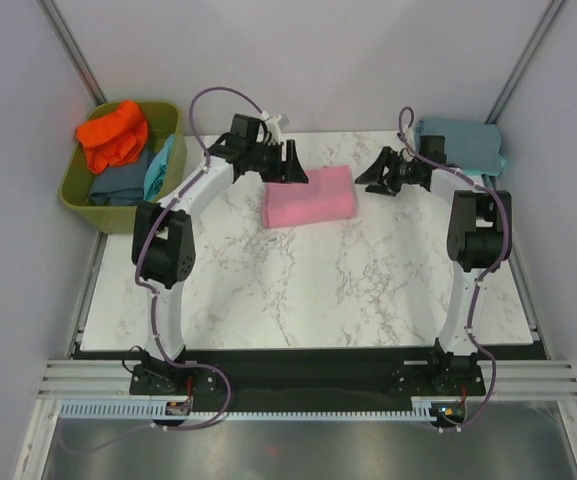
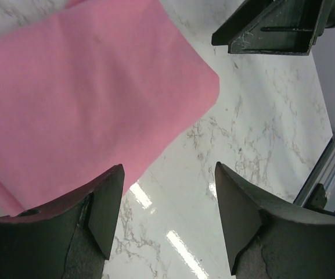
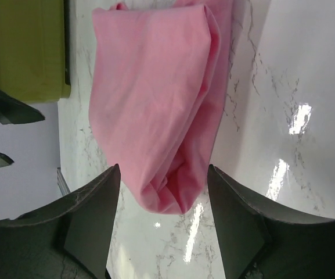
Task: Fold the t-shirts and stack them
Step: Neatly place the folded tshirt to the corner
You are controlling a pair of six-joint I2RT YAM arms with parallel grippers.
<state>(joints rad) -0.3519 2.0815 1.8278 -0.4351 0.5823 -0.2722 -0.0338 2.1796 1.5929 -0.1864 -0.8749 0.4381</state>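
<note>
A pink t-shirt lies folded into a rectangle on the marble table at the back middle. My left gripper hovers at its far left corner, open, with nothing between its fingers; in the left wrist view the pink t-shirt lies ahead of the open left gripper. My right gripper stands just right of the shirt, open and empty. In the right wrist view the pink t-shirt's rolled end sits between and just ahead of the right gripper without touching it. A folded grey-blue t-shirt lies at the back right corner.
An olive-green tub stands at the table's back left corner, holding an orange t-shirt, a slate-blue one and a turquoise one. Grey walls close in the back and sides. The tub also shows in the right wrist view.
</note>
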